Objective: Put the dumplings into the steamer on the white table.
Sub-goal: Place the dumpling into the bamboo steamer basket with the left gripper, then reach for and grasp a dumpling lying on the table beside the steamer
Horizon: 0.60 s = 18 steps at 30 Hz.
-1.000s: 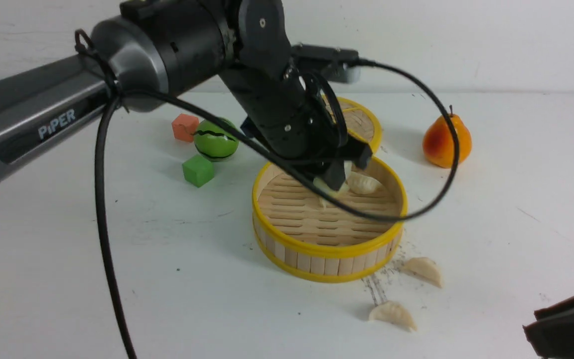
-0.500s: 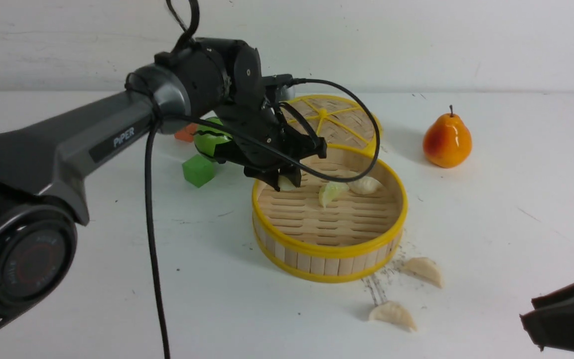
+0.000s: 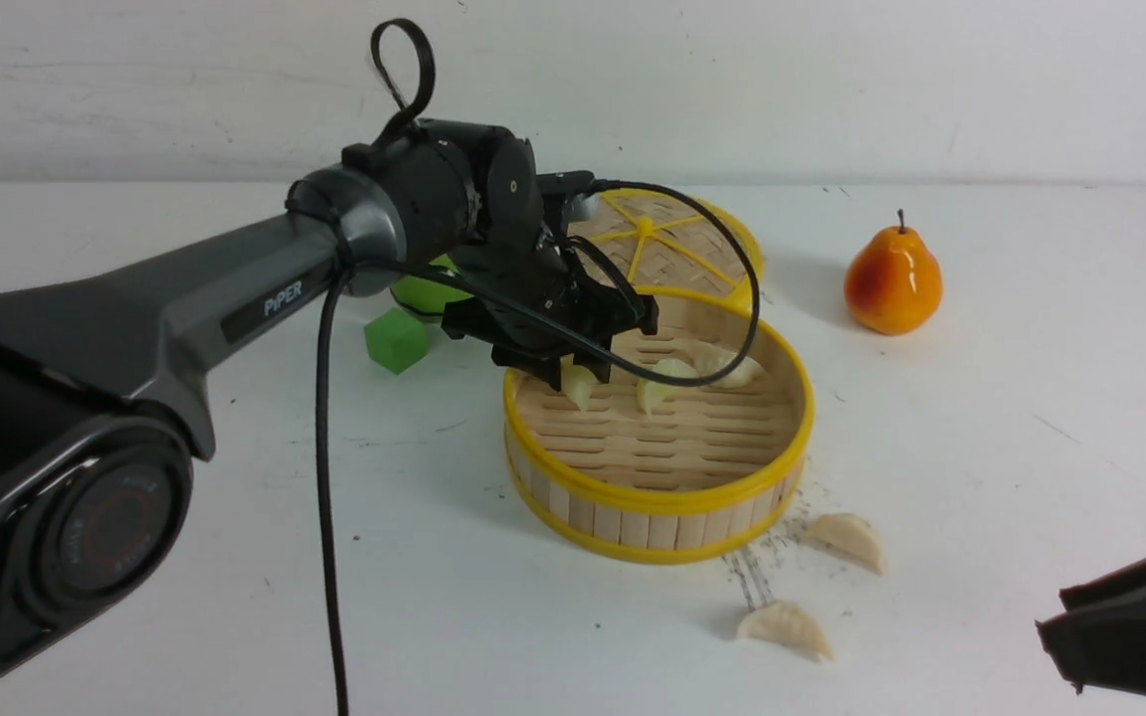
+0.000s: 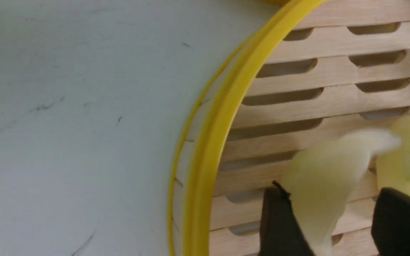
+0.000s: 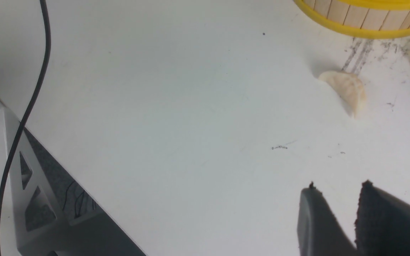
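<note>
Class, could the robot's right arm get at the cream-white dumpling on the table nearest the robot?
Probably yes: the cream-white, crescent-shaped toy dumpling lies outside the round bamboo steamer, nothing covering it, and the right end effector appears empty, with no object visible between them.

Looks like a robotics lab or similar setup: black-and-grey PiPER-branded robot arm [image 3: 265,288] reaching over a yellow-rimmed round bamboo steamer [image 3: 658,438].

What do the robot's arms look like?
The left arm is grey and black, with rounded joints, "PiPER" in pale letters and a round black cap. A thin black cable loops from it. Its gripper is black. The right gripper has dark, pointed fingers.
</note>
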Motion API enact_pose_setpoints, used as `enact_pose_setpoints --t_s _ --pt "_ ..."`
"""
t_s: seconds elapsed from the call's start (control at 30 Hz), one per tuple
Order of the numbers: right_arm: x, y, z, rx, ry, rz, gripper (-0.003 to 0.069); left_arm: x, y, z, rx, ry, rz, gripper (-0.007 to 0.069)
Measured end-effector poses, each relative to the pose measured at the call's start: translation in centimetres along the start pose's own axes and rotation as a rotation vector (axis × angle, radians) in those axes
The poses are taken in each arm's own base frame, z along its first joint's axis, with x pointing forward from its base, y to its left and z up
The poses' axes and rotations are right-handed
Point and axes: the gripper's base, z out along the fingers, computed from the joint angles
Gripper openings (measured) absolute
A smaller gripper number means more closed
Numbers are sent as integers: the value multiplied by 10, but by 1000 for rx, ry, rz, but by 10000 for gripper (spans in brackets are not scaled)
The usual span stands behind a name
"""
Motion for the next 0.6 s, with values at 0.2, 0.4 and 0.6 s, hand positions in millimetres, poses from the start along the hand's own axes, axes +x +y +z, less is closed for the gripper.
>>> enact_pose_setpoints --t_s 0.2,0.4,0.6 --pt "0 0 0 1 -2 0 185 1 0 -4 -6 28 4 450" --pt "-3 -2 0 21 -33 -3 188 -27 -21 -105 27 -32 73 384" --pt "-21 -6 -1 23 14 -32 99 -30 -37 -238 74 -207 217 197"
